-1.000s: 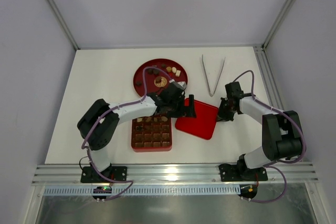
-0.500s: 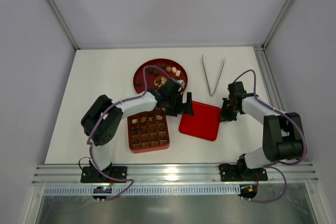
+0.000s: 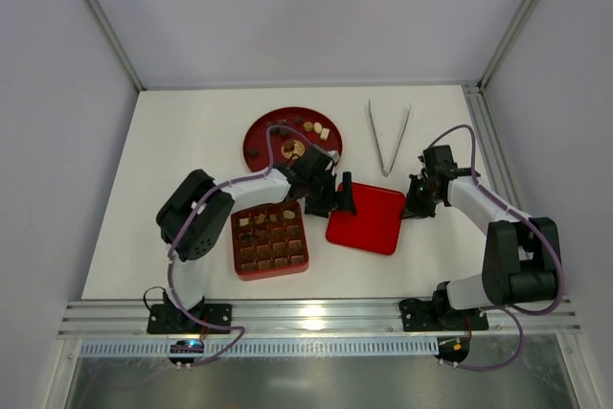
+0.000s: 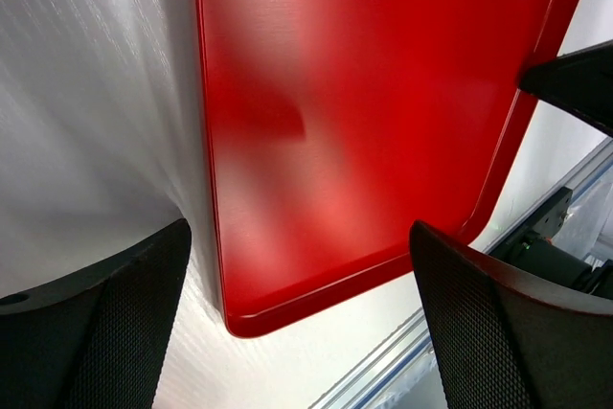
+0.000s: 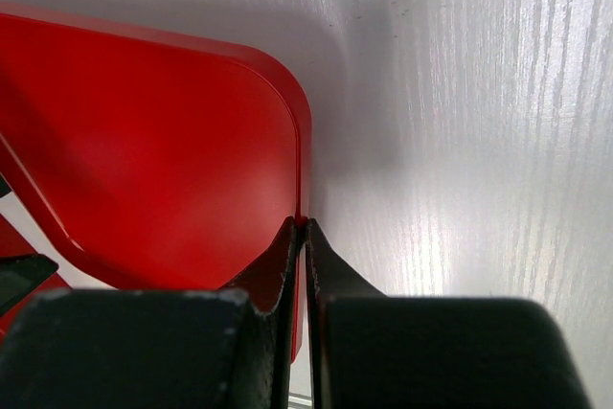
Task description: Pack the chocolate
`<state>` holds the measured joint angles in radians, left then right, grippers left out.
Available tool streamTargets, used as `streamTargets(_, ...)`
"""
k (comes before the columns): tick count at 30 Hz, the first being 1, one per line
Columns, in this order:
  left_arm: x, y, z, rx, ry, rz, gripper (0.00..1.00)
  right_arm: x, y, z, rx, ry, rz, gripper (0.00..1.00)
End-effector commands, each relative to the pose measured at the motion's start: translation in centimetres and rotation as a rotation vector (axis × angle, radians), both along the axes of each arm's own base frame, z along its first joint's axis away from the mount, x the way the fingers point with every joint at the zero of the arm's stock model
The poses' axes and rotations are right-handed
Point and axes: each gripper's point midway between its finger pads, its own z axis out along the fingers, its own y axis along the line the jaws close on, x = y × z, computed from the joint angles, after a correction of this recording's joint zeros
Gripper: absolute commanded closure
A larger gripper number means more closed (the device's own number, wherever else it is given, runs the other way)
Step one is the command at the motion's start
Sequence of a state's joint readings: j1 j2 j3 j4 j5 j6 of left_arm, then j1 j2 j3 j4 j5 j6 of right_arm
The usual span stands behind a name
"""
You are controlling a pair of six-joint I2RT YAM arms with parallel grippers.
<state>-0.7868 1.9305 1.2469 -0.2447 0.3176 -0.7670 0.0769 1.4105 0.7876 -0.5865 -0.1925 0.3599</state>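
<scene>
Clamping the glossy round-cornered red lid (image 5: 163, 160), the right gripper (image 5: 305, 225) is closed; left gripper (image 4: 299, 261) gapes.

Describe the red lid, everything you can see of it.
The lid is a flat, glossy red square with rounded corners and a low raised rim, plastic or lacquered by its look. It sits with its right side raised off the white table just right of the box, turned slightly askew. The right gripper is shut on its right rim; the left gripper hangs open over its left edge, touching nothing that shows.
</scene>
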Motion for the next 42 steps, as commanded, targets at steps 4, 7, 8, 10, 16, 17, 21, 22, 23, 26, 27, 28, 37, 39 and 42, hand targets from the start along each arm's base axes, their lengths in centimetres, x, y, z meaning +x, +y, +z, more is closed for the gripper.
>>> streamTargets(4,0.5,-1.8,0.2,-0.094,0.014,-0.006,0.15,0.9,0.5,1.8,0.068,-0.058,0.018,0.96)
streamTargets(7,0.5,-2.2,0.4,-0.126,0.016,-0.010,0.22,1.0,0.4,1.7,0.070,-0.056,0.015,0.96)
streamTargets(8,0.4,-2.3,0.4,-0.130,0.016,-0.013,0.25,1.0,0.5,1.7,0.073,-0.054,0.015,0.96)
streamTargets(10,0.4,-2.5,0.8,-0.147,0.015,-0.017,0.32,1.0,0.6,1.6,0.078,-0.053,0.012,0.96)
streamTargets(16,0.6,-2.9,3.2,-0.195,-0.020,-0.026,0.41,1.1,0.8,1.5,0.093,-0.054,0.015,0.96)
streamTargets(17,0.6,-2.9,3.6,-0.200,-0.026,-0.027,0.42,1.0,0.9,1.4,0.096,-0.052,0.015,0.96)
streamTargets(21,0.5,-2.9,4.6,-0.220,-0.031,-0.030,0.50,1.0,1.2,1.6,0.111,-0.059,0.018,0.96)
streamTargets(22,0.4,-2.9,4.8,-0.224,-0.030,-0.031,0.52,1.1,1.1,1.7,0.112,-0.067,0.015,0.96)
streamTargets(23,0.3,-3.0,4.9,-0.228,-0.027,-0.034,0.55,1.1,1.2,1.7,0.112,-0.068,0.017,0.96)
streamTargets(26,0.3,-3.0,5.2,-0.239,-0.023,-0.034,0.67,1.0,1.2,1.8,0.111,-0.071,0.020,0.96)
streamTargets(27,0.3,-3.0,5.4,-0.242,-0.024,-0.034,0.69,0.9,1.3,1.8,0.114,-0.071,0.023,0.96)
streamTargets(28,0.2,-3.0,5.6,-0.245,-0.024,-0.037,0.70,0.9,1.3,1.8,0.113,-0.076,0.024,0.96)
streamTargets(37,-0.3,-3.0,6.2,-0.264,-0.004,-0.041,1.00,1.1,1.6,3.0,0.073,-0.128,0.041,0.96)
streamTargets(39,-0.4,-3.0,6.3,-0.267,0.003,-0.039,1.00,1.3,1.3,3.1,0.037,-0.143,0.036,0.95)
streamTargets(42,-0.3,-2.7,6.6,-0.276,0.017,-0.030,1.00,1.6,1.1,3.5,-0.016,-0.174,0.043,0.86)
